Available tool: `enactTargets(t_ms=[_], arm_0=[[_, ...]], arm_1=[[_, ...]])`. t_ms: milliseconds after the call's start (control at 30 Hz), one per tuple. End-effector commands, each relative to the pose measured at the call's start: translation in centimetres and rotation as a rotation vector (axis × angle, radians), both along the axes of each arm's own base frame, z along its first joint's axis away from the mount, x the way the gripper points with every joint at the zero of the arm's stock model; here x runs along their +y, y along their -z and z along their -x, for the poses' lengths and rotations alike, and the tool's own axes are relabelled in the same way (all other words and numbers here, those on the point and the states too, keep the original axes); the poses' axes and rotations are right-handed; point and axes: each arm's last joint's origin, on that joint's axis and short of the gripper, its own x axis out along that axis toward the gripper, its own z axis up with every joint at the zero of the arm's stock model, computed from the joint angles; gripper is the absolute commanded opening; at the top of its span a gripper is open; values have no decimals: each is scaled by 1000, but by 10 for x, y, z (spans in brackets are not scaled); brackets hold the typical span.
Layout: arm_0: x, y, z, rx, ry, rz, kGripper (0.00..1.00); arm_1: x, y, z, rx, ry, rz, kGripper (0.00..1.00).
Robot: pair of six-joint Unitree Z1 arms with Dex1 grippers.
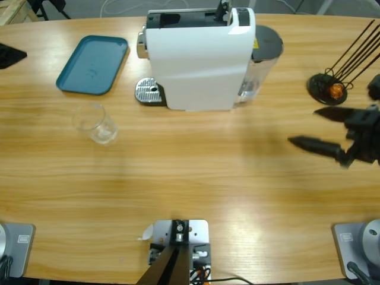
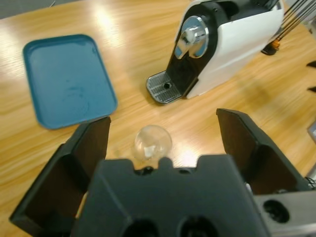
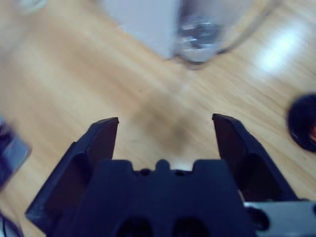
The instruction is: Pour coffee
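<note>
At nine o'clock on your tabletop [image 1: 196,178] the glass [image 1: 96,123] stands upright, mouth up. Your coffee machine [image 1: 199,59] lies with its long axis left-right, spout [image 1: 142,44] pointing to nine. Your left end effector [image 2: 163,123] gapes wide above the glass, holding nothing. Your right end effector [image 1: 317,127], at three o'clock, is also wide and empty.

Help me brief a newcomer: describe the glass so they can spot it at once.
Find the white coffee machine at the table's far side. In the high view, a teal tray lies to its left, and the glass stands just in front of that tray. It is the only loose, clear, see-through thing there.
</note>
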Motion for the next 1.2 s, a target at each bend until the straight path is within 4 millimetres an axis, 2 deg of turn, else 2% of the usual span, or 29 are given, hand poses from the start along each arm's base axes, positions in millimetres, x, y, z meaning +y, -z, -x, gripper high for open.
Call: enactTargets(t_ms=[33, 200, 233, 267, 300, 433, 467, 500, 600, 733, 867, 1200], arm_0=[[18, 18, 23, -4, -157, 17, 928], [15, 13, 24, 38, -113, 62, 927], [14, 13, 24, 45, -102, 66, 927], [13, 13, 24, 56, -93, 65, 927], [13, 15, 25, 71, -83, 63, 928], [14, 19, 30, 108, -72, 44, 931], [15, 19, 31, 109, -73, 42, 931], [15, 19, 31, 110, -73, 41, 931], [15, 20, 30, 113, -73, 38, 931], [15, 21, 31, 116, -72, 36, 931], [15, 22, 30, 118, -73, 34, 931], [15, 23, 30, 118, -72, 28, 931]], arm_1=[[-25, -24, -3, -71, 300, 19, 798], [-52, -21, -23, -41, 670, -38, 797], [-55, -17, -27, -26, 717, -50, 757], [-56, -12, -32, -9, 751, -54, 670], [-55, -7, -40, 8, 775, -56, 593], [-44, 12, -70, 66, 809, -50, 589], [-40, 18, -78, 81, 812, -48, 559], [-37, 23, -86, 95, 816, -42, 484], [-33, 44, -100, 152, 855, -11, 474], [-35, 63, -97, 182, 898, 17, 485], [-41, 71, -91, 175, 930, 33, 485], [-45, 80, -108, 151, 960, 41, 490]])
